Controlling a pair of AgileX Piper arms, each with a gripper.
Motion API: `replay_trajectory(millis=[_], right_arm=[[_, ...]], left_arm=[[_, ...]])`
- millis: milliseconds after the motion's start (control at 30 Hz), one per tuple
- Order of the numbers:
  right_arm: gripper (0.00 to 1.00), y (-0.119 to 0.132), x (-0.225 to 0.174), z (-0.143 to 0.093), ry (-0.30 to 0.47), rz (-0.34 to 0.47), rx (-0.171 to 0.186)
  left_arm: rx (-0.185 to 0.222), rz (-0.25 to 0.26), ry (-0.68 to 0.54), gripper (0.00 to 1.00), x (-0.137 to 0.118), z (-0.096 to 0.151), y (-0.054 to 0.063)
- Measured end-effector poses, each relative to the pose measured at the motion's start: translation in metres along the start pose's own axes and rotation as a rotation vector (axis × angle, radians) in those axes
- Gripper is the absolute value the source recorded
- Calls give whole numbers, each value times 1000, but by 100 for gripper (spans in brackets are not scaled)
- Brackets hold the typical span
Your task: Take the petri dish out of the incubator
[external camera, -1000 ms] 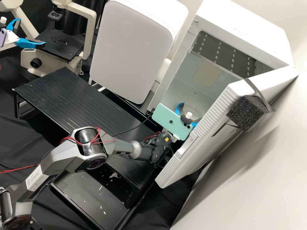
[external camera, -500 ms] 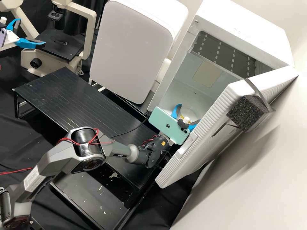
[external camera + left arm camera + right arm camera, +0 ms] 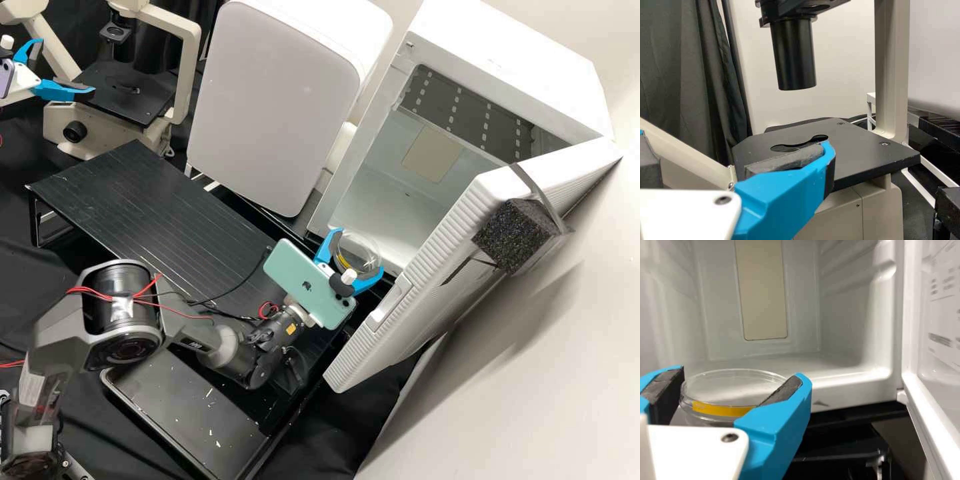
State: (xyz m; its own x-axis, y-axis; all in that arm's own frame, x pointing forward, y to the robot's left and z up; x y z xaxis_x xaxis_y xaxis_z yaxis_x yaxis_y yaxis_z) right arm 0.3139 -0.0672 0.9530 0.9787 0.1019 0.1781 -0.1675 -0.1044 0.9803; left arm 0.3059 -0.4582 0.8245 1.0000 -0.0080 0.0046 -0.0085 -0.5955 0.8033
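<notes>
My right gripper at the incubator, my left gripper at the microscope. The clear, round petri dish is held between the two blue fingers of the right gripper, their dark pads on opposite sides of it; the fingers stand apart by the breadth of the dish. The dish lies roughly level, just outside the opening of the incubator, near its lower front edge. A yellow band runs along part of the dish's side wall; I cannot tell what, if anything, the dish contains.

The incubator is open, its door swung outward, with a black foam block strapped to the door's outer face. Within the white chamber, a beige panel is set in the back wall, and a dark grey panel with rows of pale marks lies higher up. Beside the incubator stands a white cabinet with a smooth, closed front. The shallow black tray below the ribbed black platform bears scattered white flecks.

The left gripper is spread wide and holds nothing, near the microscope's black stage.
</notes>
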Motion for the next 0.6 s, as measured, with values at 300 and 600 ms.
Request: replay_trajectory(millis=[300, 600], right_arm=[[0, -24, -58, -28, -41, -35, 34], [0, -38, -82, -40, -40, -83, -44]], left_arm=[[0, 0, 0, 100, 0, 0, 0], [0, 0, 0, 100, 0, 0, 0]])
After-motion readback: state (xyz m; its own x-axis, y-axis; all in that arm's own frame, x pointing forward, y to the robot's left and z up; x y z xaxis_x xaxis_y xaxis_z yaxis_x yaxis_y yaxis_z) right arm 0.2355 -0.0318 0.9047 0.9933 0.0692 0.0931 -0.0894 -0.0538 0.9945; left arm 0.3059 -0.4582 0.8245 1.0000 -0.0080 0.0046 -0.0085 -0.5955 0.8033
